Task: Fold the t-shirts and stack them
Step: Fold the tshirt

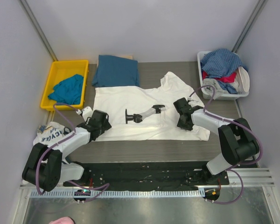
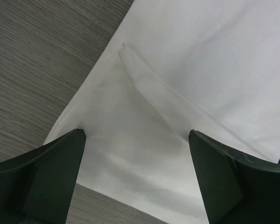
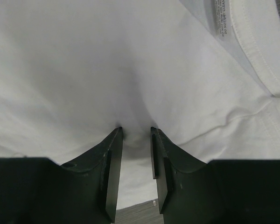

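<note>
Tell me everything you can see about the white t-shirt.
The white t-shirt is soft cotton-looking cloth, spread mostly flat across the table's middle with black graphic marks on it and one sleeve toward the far right. The right gripper pinches a fold of it; the left gripper straddles its creased corner, jaws wide open.

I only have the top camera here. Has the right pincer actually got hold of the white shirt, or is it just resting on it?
Observer: It has hold. The wrist view shows the right pincer nipping a small pucker of the white t-shirt between nearly closed fingertips.
Operator: And the left one?
Observer: The left pincer is wide open above the shirt's edge and grips nothing. A folded ridge of cloth runs between its fingers.
Operator: Which end of the shirt is the right side near?
Observer: The neck. The collar label shows at the upper right of its wrist view.
</note>
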`<state>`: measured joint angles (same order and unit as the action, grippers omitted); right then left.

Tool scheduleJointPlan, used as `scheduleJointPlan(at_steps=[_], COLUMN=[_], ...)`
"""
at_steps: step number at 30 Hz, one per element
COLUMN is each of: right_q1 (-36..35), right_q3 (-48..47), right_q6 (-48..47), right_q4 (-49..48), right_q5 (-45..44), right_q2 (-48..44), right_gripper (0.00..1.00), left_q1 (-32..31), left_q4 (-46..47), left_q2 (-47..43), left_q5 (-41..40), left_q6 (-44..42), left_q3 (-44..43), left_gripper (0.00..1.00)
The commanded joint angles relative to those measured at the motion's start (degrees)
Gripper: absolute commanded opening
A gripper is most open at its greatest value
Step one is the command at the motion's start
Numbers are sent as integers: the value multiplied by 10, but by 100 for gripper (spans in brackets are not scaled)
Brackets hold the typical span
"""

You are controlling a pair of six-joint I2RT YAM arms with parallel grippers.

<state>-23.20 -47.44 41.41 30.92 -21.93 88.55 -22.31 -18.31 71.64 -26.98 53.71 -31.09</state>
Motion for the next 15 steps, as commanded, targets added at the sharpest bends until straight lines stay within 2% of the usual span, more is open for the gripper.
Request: scheduleJointPlan(at_steps=[1, 15], right_q1=[6, 14], right_q3=[20, 14], right_q6=[9, 30], right_q4=[67, 90], right_q5=[-52, -71], right_q2=[34, 36], right_gripper=[37, 36], left_q1=[14, 15], left_q4=[-38, -77], left_q2=[10, -4], left_q5=[-32, -63], left_q6=[19, 53], left_q3=[-6, -6], left_gripper=[100, 100])
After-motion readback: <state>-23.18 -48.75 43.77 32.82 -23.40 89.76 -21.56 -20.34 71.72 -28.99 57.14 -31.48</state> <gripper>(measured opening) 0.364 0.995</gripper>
